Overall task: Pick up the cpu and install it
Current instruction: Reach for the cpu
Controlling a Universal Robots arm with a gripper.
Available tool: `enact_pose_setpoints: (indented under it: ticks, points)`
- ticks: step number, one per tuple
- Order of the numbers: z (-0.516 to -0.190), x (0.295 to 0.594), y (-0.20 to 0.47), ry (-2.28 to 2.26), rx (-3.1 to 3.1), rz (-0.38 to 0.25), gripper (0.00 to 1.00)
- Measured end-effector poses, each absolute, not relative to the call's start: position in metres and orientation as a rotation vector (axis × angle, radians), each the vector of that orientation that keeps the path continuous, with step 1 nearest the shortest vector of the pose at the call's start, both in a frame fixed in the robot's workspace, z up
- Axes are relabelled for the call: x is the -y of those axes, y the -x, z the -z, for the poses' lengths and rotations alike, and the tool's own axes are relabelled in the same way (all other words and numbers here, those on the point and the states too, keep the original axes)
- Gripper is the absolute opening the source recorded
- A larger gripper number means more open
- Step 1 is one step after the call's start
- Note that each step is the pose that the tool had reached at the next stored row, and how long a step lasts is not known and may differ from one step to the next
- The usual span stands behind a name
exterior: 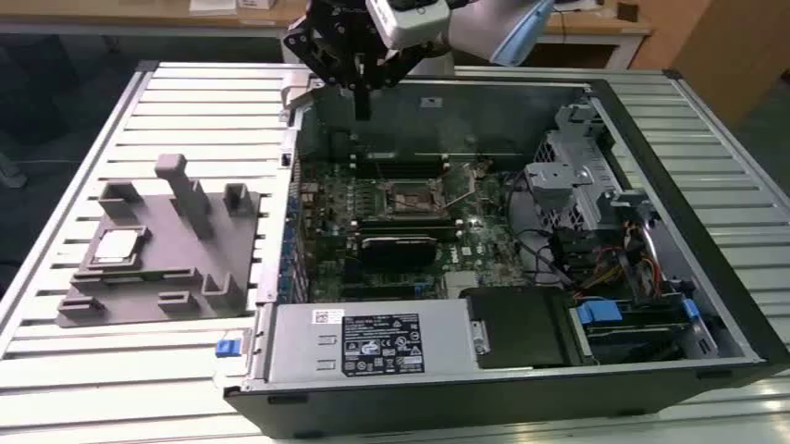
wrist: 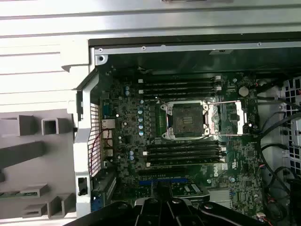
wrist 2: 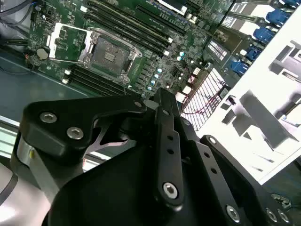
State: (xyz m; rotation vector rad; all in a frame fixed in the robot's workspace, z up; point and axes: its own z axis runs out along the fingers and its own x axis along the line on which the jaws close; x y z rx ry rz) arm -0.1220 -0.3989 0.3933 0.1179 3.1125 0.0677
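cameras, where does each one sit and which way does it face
Exterior view: off the arm, looking down on the open computer case, the grey fixture and the cpu on it; the gripper hangs above the case's far wall.
First wrist view: on the arm, looking down into the case at the motherboard, gripper links in front.
Second wrist view: on the arm, looking slantwise past the gripper's body at the motherboard.
Both wrist views share the open cpu socket.

Silver cpu (exterior: 117,246) — flat on grey fixture (exterior: 154,282)

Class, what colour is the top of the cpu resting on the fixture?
Pale silver; the cpu shows best in the exterior view, on the grey fixture.
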Motion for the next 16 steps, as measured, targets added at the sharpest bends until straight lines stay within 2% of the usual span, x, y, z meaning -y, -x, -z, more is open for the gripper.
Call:
enact_pose_setpoints:
  ticks: [16]
  points:
    - [-0.3933,0.399,0.1289,-0.118,-3.113,-0.068,0.11]
